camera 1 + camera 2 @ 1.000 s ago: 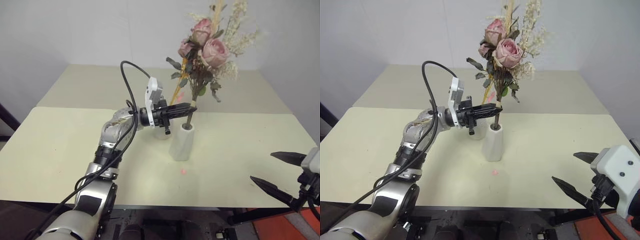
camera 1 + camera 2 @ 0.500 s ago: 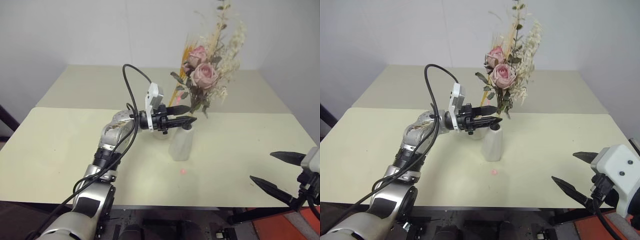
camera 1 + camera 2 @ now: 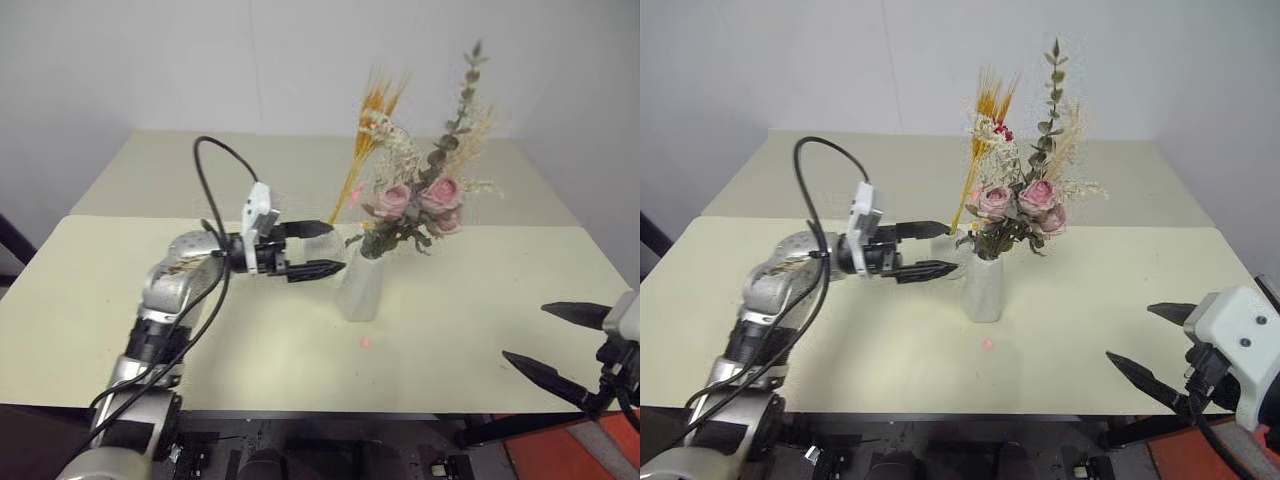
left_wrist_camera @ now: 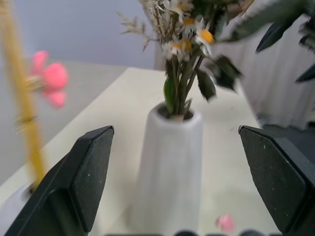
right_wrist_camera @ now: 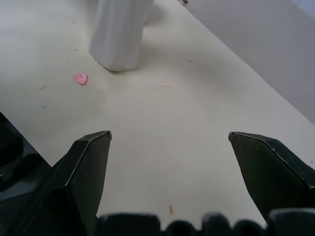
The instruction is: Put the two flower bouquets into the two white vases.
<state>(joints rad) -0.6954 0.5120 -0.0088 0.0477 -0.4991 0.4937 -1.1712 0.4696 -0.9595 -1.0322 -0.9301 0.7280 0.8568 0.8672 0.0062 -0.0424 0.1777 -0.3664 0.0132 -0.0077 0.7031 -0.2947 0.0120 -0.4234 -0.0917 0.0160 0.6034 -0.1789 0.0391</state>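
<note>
Left eye view, largest thing first: pale tabletop (image 3: 120, 300) carrying everything, two panels meeting at a seam.

Next, fuller bunch of pink roses (image 3: 415, 205), stems down inside the taller white vase (image 3: 360, 290), heads leaning over its rim toward the robot's right; probably leaning because the wide mouth leaves the stems loose.

Then thin wheat spray (image 3: 372, 110), rising tilted from the short round vase (image 3: 943, 245) just behind, held fairly upright by the narrow neck.

Both bouquets housed, so task judged done or nearly so.

Left jaws spread wide and empty, pointing level at the taller vase, just beside it without touching; reads as a release, clear of the stems.

Right jaws spread too, pinching nothing, parked over the near right edge, well apart from both vases.

Smallest: fallen pink petal (image 3: 366, 343) in front of the taller vase.
</note>
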